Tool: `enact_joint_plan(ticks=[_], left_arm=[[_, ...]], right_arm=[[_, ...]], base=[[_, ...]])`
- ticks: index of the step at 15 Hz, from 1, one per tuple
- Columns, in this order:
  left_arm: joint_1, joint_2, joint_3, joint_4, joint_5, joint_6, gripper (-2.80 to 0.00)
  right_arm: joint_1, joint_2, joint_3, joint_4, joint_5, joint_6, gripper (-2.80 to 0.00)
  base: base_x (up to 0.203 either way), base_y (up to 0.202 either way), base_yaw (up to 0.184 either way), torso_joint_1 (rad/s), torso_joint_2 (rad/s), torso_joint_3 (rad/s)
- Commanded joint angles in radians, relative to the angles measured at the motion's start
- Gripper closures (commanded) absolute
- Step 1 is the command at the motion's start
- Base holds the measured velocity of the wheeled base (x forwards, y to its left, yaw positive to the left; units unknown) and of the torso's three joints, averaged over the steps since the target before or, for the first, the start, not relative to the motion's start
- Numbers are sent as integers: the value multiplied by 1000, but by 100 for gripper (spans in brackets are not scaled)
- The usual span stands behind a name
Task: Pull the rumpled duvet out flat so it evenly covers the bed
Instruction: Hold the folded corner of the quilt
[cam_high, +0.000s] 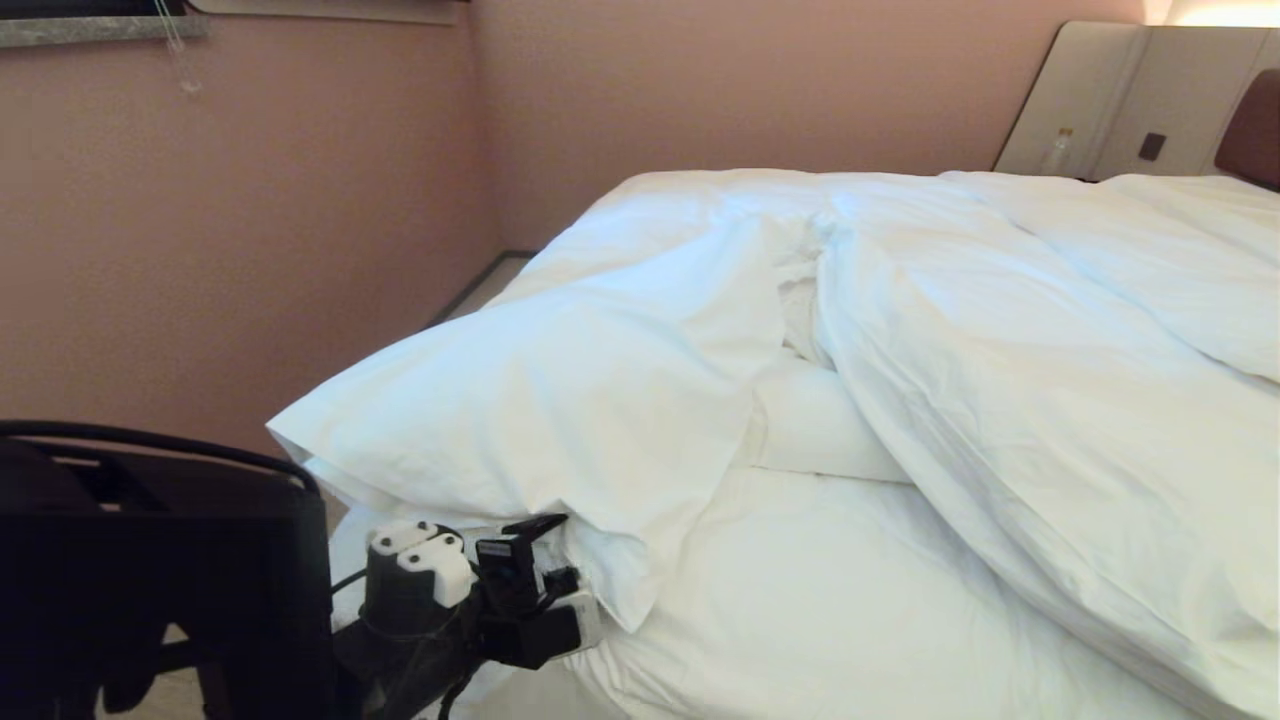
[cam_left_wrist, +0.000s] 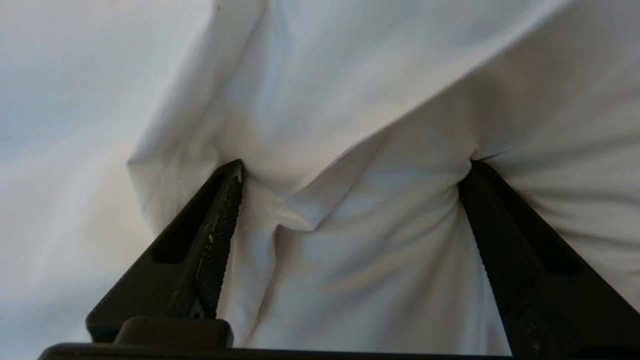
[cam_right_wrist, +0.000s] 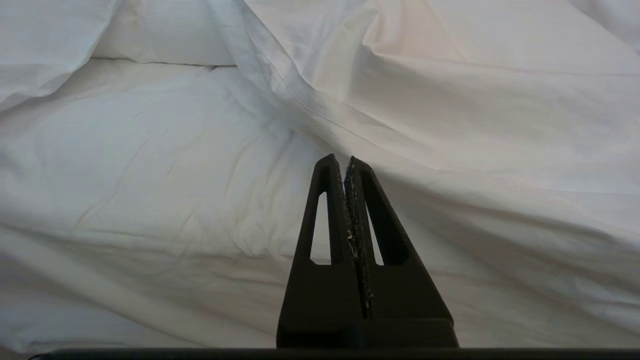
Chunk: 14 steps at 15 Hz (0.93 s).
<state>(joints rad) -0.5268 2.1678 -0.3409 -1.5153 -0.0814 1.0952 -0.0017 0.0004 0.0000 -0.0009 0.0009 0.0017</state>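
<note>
Seemingly pressed into the duvet's folded corner at the bed's near-left edge, the left gripper gapes wide, clamping nothing (right gripper shut, empty); the bunched bulk lies ahead and rightward.

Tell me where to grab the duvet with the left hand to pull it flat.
Take the folded-back corner of the duvet near the bed's foot, coming from below its hanging edge. The left hand is open with a bunched fold between its fingers, probably enough cloth to close on.

Dim, warm room; lamp glow above the headboard.
</note>
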Motion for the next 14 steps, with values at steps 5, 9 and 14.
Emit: enact_joint_plan(ticks=[5, 9, 14], left_arm=[[-8, -123, 96, -55, 6, 10, -280], [-43, -312, 308, -55, 7, 38, -280], [-58, -236, 240, -55, 37, 42, -280]], right_arm=[[0, 0, 0, -1, -1, 0, 0], [0, 0, 0, -1, 0, 0, 0], [0, 0, 0, 0, 1, 0, 0]], base=[[0, 0, 0, 0, 0, 0], [0, 0, 0, 0, 0, 0], [0, 0, 0, 0, 0, 0]])
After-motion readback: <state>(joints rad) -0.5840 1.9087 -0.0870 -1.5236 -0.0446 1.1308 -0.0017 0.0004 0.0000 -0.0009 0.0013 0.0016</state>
